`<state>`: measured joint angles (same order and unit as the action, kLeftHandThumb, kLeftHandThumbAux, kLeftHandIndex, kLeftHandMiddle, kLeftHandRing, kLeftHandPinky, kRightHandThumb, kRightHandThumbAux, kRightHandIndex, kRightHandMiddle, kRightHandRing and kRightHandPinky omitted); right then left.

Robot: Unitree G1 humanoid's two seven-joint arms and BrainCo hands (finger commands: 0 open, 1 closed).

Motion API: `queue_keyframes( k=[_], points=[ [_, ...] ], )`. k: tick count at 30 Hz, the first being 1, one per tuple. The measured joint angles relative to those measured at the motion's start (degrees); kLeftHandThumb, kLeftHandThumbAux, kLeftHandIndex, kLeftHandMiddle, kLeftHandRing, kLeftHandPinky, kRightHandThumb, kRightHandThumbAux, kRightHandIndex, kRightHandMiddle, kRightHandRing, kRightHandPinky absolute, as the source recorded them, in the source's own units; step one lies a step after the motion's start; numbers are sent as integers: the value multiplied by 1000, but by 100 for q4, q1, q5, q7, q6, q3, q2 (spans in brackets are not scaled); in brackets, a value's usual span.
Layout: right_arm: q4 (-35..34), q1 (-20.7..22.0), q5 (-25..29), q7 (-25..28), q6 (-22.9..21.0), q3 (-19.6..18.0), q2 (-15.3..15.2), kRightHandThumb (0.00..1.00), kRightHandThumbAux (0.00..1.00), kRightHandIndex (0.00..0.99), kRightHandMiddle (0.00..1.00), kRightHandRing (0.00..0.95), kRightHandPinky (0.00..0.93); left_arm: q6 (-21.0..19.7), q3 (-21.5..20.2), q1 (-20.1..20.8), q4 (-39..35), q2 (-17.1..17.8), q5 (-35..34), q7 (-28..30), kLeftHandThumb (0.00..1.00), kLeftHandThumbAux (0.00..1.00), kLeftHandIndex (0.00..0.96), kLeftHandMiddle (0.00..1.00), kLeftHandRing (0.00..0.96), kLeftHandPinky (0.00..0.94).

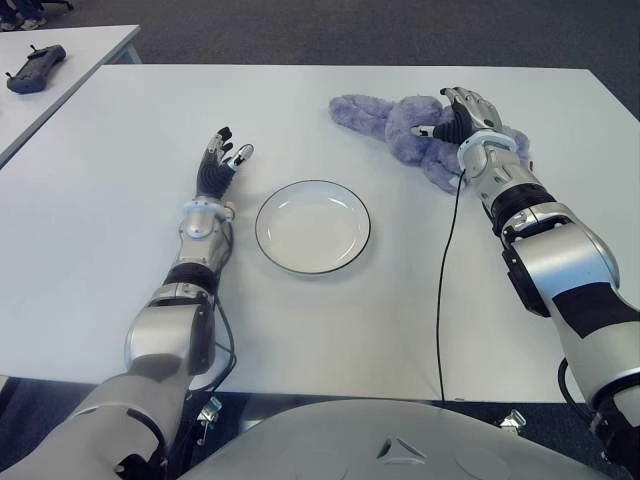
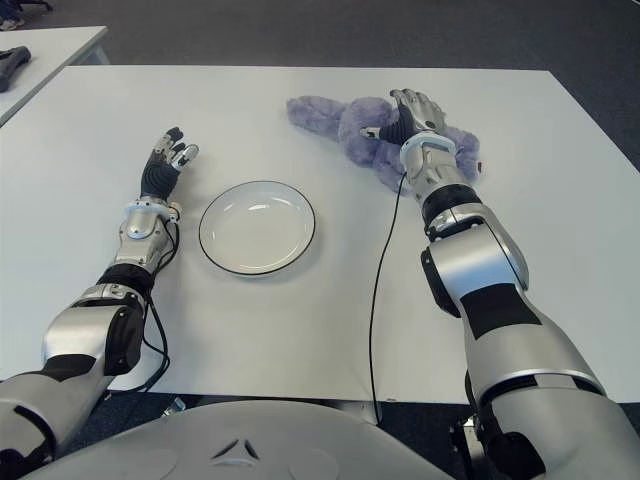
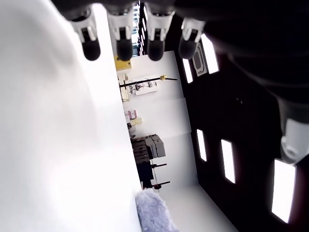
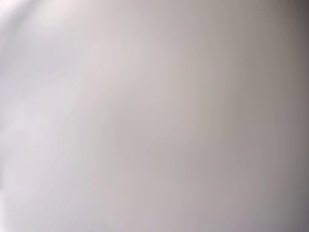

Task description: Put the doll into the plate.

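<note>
With the right hand point(image 1: 462, 118) laid over the doll point(image 1: 400, 125), its grip impossible to judge, the plate point(image 1: 312, 226) beside the open-fingered left hand point(image 1: 220, 165) may be missed if the limp plush is snagged loosely.

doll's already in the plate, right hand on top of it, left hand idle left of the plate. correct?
Not quite: the plate is empty. The purple doll lies on the table beyond the plate, toward the robot's right, as both eye views show. The rest holds: the right hand is on top of the doll, and the left hand shows idle left of the plate.
</note>
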<state>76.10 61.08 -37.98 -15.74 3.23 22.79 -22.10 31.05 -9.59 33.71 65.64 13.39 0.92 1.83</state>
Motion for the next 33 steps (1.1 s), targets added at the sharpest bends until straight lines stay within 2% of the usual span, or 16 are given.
queue_keyframes(
  k=[15, 33],
  points=[
    [-11, 32, -217, 834, -29, 456, -48, 135, 362, 18, 0, 0, 0, 2, 21, -1, 1, 6, 27, 0, 0, 454, 0, 21, 0, 0],
    [-98, 18, -229, 1135, 81, 632, -50, 172, 408, 62, 10, 0, 0, 3, 20, -15, 3, 36, 25, 1, 0, 468, 0, 16, 0, 0]
  ],
)
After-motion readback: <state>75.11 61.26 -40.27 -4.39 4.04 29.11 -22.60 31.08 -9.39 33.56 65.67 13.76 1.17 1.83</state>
